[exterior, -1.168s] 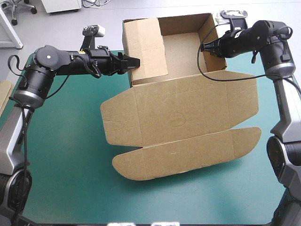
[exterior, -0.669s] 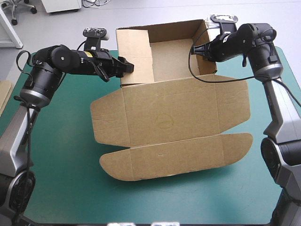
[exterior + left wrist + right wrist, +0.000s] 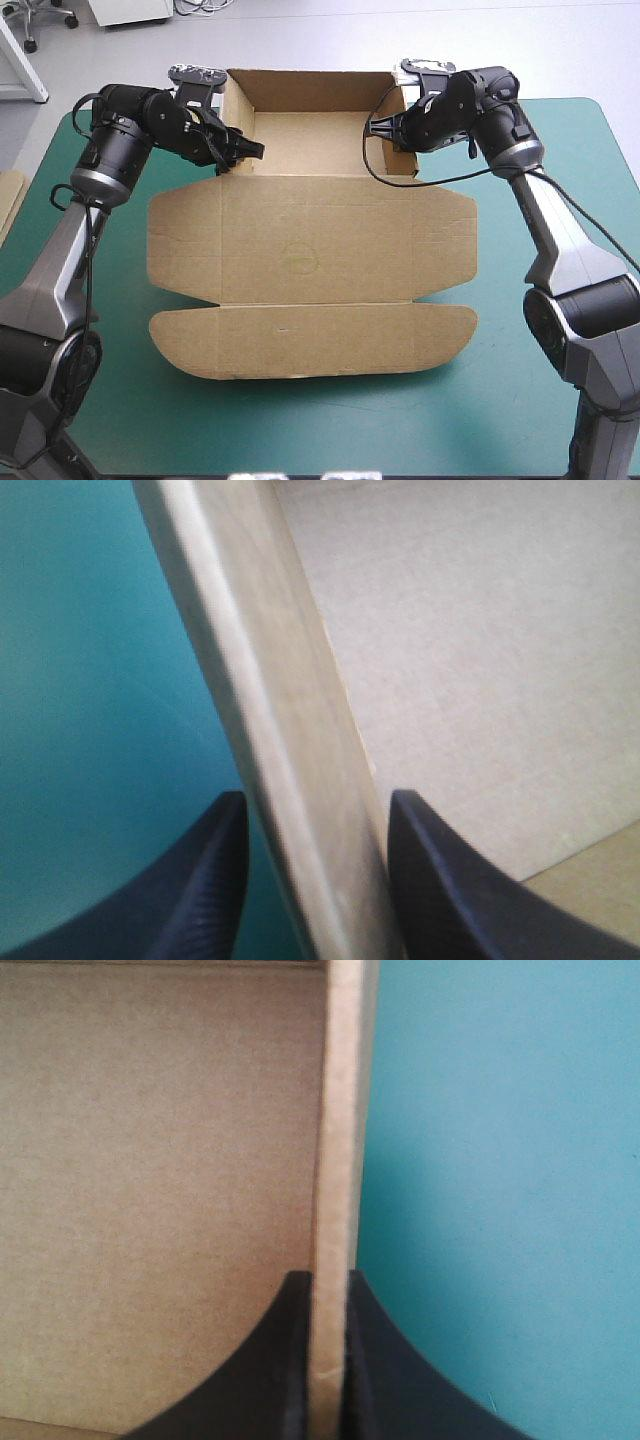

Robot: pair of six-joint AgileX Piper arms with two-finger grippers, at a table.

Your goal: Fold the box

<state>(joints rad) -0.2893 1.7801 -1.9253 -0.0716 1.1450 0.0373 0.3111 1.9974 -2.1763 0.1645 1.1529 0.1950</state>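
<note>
Now the box (image 3: 310,250) sits at upper centre of the high view, held above the desk (image 3: 110,380), walls up and lid flat below. My right end effector pinches a side wall and my left end effector (image 3: 245,152) is part open around the other. I'd move both evenly. Only the right wrist view confirms the clamping; only the high view shows the lid.

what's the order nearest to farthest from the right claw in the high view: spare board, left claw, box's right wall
1. box's right wall, gripped by the right claw itself
2. left claw, straight across to the left
3. spare board, far left, at the edge of the table
</note>
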